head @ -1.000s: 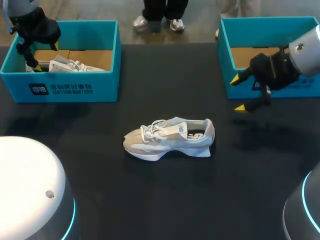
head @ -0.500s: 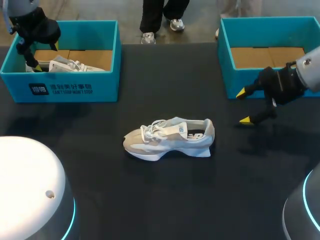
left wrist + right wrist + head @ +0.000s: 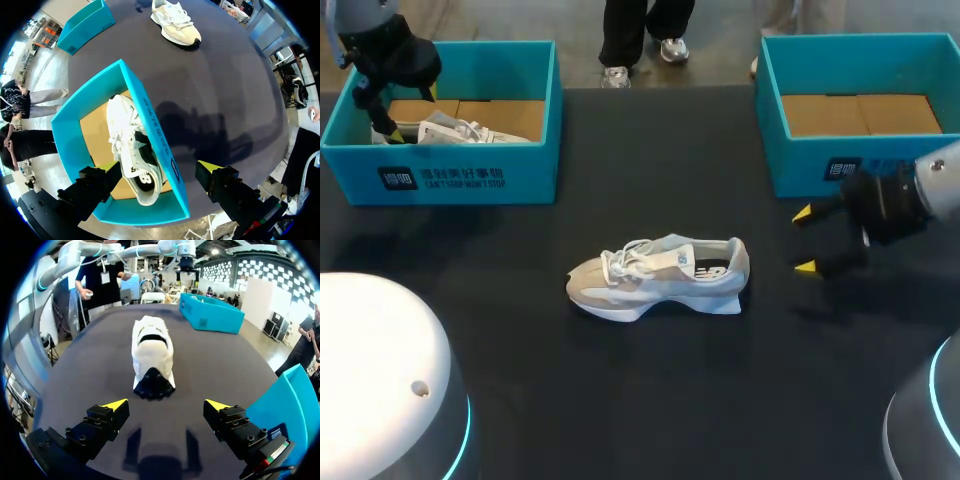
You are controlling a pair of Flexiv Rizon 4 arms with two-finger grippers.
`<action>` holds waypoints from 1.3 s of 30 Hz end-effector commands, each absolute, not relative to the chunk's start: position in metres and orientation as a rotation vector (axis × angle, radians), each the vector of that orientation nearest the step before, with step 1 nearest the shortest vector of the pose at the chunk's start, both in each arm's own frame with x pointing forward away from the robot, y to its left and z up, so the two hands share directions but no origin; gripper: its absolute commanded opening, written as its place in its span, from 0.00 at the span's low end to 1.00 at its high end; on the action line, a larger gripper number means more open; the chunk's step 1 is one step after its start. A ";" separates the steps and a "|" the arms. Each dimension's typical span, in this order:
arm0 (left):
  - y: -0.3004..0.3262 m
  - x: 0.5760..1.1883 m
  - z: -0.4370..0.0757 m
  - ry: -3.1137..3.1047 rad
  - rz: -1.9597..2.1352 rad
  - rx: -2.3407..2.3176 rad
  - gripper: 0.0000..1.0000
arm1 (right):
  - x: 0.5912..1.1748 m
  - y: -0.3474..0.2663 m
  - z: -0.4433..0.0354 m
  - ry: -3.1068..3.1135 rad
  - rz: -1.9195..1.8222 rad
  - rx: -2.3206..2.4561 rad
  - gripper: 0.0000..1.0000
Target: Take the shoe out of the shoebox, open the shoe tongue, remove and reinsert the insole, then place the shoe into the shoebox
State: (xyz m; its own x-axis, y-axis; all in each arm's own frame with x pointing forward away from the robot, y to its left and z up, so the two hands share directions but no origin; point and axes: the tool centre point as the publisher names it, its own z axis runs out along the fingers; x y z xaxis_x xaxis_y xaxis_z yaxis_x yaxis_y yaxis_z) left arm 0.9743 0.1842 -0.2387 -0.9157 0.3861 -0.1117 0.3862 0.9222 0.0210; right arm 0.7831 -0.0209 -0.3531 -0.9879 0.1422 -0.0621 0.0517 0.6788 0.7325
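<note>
**Head view: shoe out on the worktop, right gripper facing its heel**

The shoe (image 3: pixel 658 277) lay on its sole near the middle of the dark worktop (image 3: pixel 650 400), outside both boxes, toe toward the left arm's side and heel toward the right's. By that placing, the taking-out step looked done and the tongue was next.

The right gripper (image 3: pixel 804 240) hung low, near the heel but apart from it. Its fingers were spread wide with nothing between them. In the right wrist view the shoe sat straight ahead, heel nearest and centred on the gap. That looked like a line-up for steadying or taking the heel.

Just behind that arm stood the right box (image 3: pixel 790 170), its inside showing only a brown cardboard floor. It was probably where the shoe belonged.

Well apart, at the far left corner, the left box (image 3: pixel 470 180) held a second shoe (image 3: pixel 455 130), white with a dark lining. The left gripper (image 3: pixel 161 167) hung above this box, also spread wide and holding nothing. One finger was over the box's inside and the other beyond its wall.
</note>
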 end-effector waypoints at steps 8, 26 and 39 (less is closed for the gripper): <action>0.184 0.973 -0.239 2.965 0.000 0.598 1.00 | 0.770 -0.022 -0.376 2.751 1.254 0.165 1.00; 0.184 0.973 -0.239 2.965 0.000 0.598 1.00 | 0.766 -0.021 -0.382 2.739 1.301 0.171 1.00; 0.184 0.973 -0.239 2.965 0.000 0.598 1.00 | 0.766 -0.021 -0.382 2.739 1.301 0.171 1.00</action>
